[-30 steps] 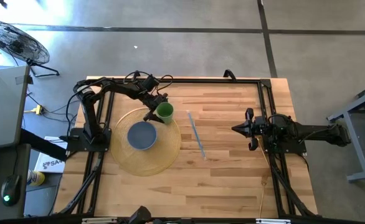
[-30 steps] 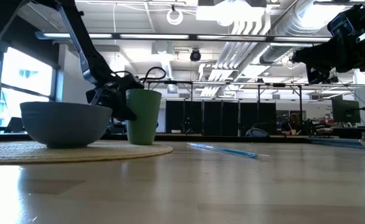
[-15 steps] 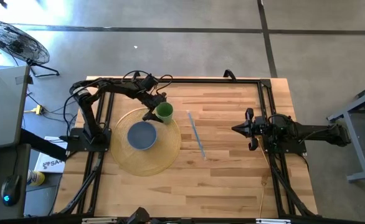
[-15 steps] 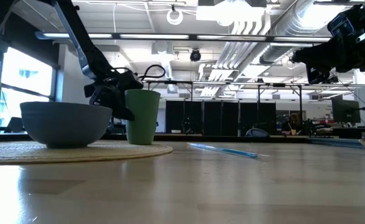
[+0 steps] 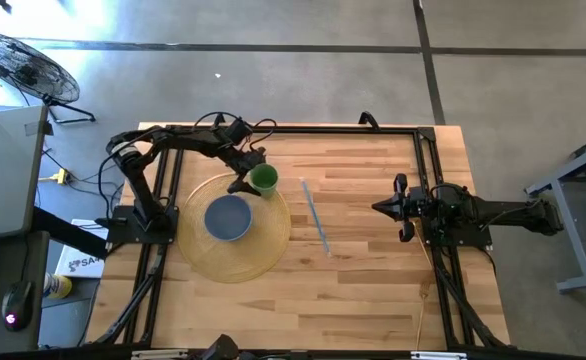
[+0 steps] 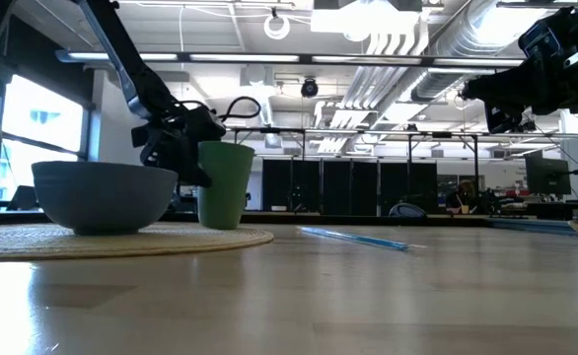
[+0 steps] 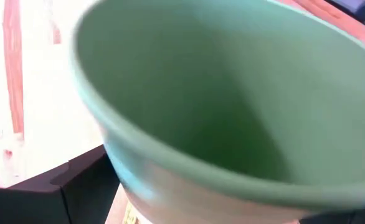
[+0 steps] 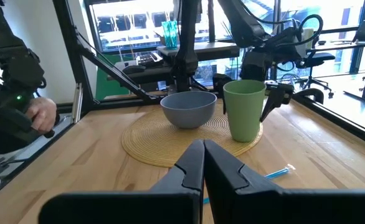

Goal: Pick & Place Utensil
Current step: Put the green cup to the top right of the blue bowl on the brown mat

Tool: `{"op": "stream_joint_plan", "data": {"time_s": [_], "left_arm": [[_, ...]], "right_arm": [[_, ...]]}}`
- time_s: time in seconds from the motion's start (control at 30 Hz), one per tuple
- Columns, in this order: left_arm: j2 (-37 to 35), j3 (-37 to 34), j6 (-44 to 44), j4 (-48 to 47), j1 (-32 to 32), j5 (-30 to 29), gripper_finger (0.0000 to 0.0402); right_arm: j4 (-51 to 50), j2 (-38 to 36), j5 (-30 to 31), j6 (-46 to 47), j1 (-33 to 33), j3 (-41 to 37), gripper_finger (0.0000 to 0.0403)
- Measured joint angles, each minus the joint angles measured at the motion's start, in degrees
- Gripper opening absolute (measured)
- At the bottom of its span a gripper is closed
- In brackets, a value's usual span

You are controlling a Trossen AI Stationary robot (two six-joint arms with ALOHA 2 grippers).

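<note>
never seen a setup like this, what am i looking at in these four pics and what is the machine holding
It is a robot with two dark arms at a wooden table, each ending in a two-finger gripper. One picture looks straight down, one looks level across the tabletop, and two come from cameras on the arms' wrists. On the table lie a round woven mat carrying a grey bowl and a green cup, plus a blue utensil on the bare wood. The left gripper is at the cup; it is open and does not grip it. The right gripper waits at the table's right side, fingers shut, holding nothing.
</note>
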Motion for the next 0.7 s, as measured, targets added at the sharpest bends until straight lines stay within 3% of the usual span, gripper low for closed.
{"op": "stream_joint_plan", "data": {"time_s": [0.27, 0.43, 0.7], "left_arm": [[0.00, 0.00, 0.00, -0.05, 0.00, -0.58, 0.0386], [0.00, 0.00, 0.05, -0.39, 0.00, -3.86, 0.0386], [0.00, 0.00, 0.04, -0.45, -0.02, -3.33, 0.0372]], "right_arm": [[0.00, 0.00, 0.00, -0.02, -0.02, 0.00, 0.0000], [0.01, 0.00, 0.00, -0.01, -0.02, 0.00, 0.0000], [0.00, 0.00, 0.00, -0.01, -0.01, 0.00, 0.0000]]}}
